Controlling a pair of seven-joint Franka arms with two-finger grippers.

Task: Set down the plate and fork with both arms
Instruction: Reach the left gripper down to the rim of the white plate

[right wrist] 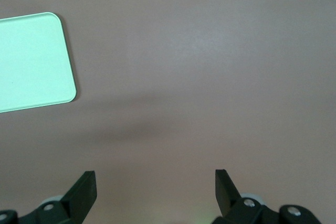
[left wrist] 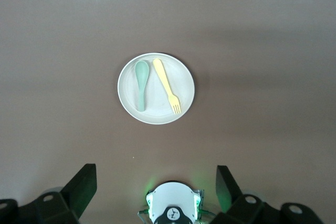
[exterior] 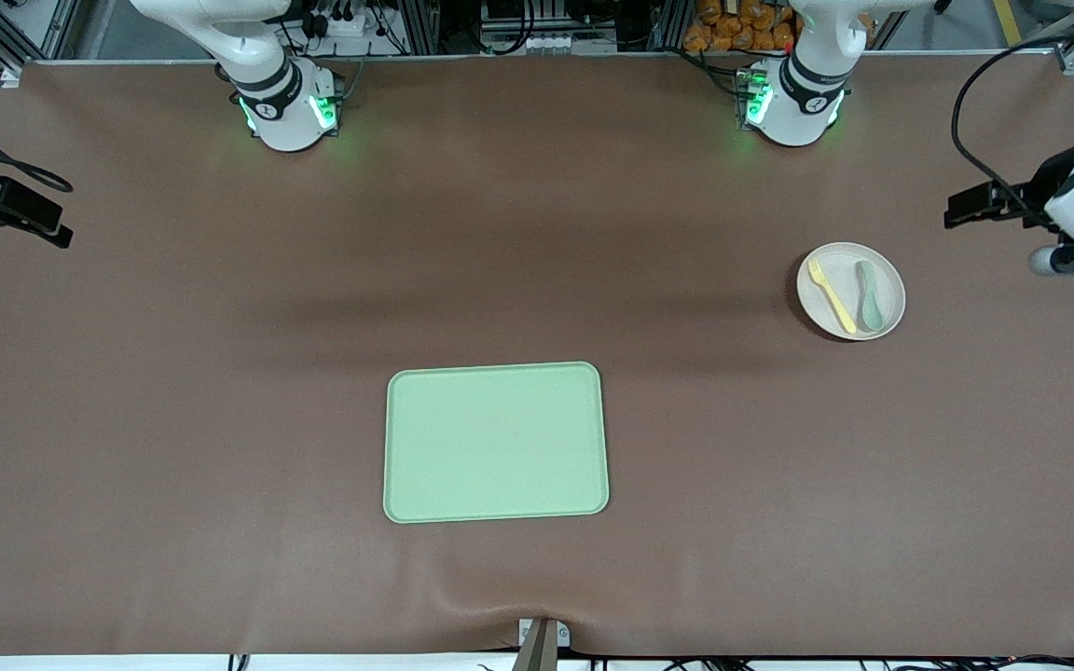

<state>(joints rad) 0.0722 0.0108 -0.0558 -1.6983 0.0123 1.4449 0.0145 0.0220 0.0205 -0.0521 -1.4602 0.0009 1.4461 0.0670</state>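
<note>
The pale cream plate [exterior: 851,321] lies on the table toward the left arm's end. On it lie the pale-yellow fork [exterior: 832,295] and a grey-green spoon [exterior: 868,295], side by side. The left wrist view shows the plate [left wrist: 156,111], the fork [left wrist: 167,85] and the spoon [left wrist: 141,84] from above. My left gripper [left wrist: 156,174] is open and empty, high over the table beside the plate. My right gripper [right wrist: 156,178] is open and empty, high over bare table at the right arm's end.
A light-green rectangular tray [exterior: 496,442] lies mid-table, nearer to the front camera than the plate, with nothing on it; its corner shows in the right wrist view [right wrist: 31,61]. The left arm's green-lit base [left wrist: 173,208] shows between the left fingers.
</note>
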